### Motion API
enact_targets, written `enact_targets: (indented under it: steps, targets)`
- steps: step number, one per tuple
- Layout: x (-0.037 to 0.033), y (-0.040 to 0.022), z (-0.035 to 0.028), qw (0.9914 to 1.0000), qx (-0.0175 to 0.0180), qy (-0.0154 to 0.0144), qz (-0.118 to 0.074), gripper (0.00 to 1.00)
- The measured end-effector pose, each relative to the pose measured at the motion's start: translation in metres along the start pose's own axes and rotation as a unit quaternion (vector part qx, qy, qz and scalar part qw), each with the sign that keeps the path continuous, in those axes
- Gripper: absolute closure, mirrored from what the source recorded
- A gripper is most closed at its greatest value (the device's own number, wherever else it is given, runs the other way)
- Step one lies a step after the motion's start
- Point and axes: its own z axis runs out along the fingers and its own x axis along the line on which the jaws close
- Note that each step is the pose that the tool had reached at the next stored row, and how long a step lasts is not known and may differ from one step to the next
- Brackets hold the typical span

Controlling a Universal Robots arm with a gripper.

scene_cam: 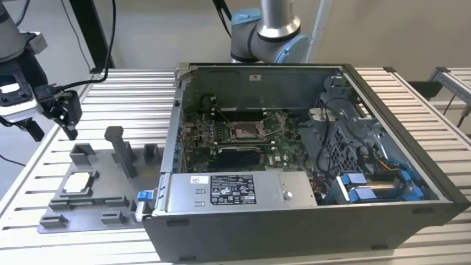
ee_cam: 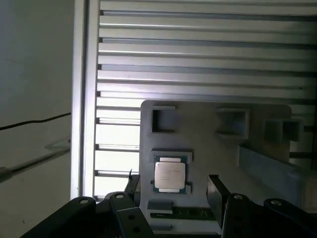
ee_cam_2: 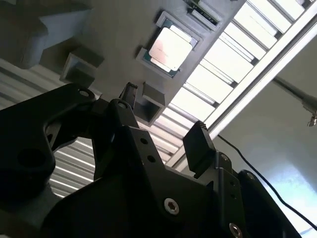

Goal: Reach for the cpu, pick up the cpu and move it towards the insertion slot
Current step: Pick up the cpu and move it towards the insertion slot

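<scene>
- The robot's gripper (scene_cam: pixel 55 136) hangs above the grey fixture plate (scene_cam: pixel 110 200) at the exterior view's left, clear of the open computer case (scene_cam: pixel 309 226).
- Its two black fingers (ee_cam: pixel 216 192) stand released and spread wide, with nothing between them and nothing touched.
- In the first wrist view the gap between the fingers is wider than the cpu (ee_cam: pixel 170 175) lying beneath it.
- The second wrist view shows the gripper (ee_cam_2: pixel 163 119) from behind its dark body, with the cpu (ee_cam_2: pixel 171 48) beyond the fingertips and apart from them.
- The cpu (scene_cam: pixel 78 183) lies flat, silvery face up, in a square recess of the fixture plate (ee_cam: pixel 198 144), near the plate's edge farthest from the case.
- Raised grey blocks (scene_cam: pixel 118 149) stand on the plate between the cpu and the case.
- The insertion slot (scene_cam: pixel 246 131), a metal-framed socket with a brownish centre, sits on the green circuit board (scene_cam: pixel 283 149) inside the case, well apart from the gripper and the cpu.
- A black-and-white printed label (scene_cam: pixel 231 189) is stuck on the silver power-supply box (scene_cam: pixel 294 190) along the case's near side, with a small white sticker (scene_cam: pixel 198 179) beside it.
- The plate and the case both rest on a slatted aluminium table (scene_cam: pixel 125 105).
</scene>
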Motion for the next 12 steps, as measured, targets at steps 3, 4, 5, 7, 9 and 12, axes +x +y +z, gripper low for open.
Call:
enact_targets:
  steps: [3,4,5,7,9,12]
  targets:
    - [0.0001,-0.0025,0.0032,1.00000,0.0000,0.0001,0.000,0.00]
    - [0.0000,-0.0033,0.0043,1.00000,0.0000,0.0001,0.000,0.00]
    - [0.0000,-0.0039,0.0055,1.00000,0.0000,0.0001,0.000,0.00]
    - [0.0000,-0.0049,0.0083,1.00000,0.0000,0.0001,0.000,0.00]
    - [0.0001,-0.0056,0.0113,1.00000,0.0000,0.0002,0.000,0.00]
    - [0.0000,-0.0068,0.0163,1.00000,0.0000,0.0003,0.000,0.00]
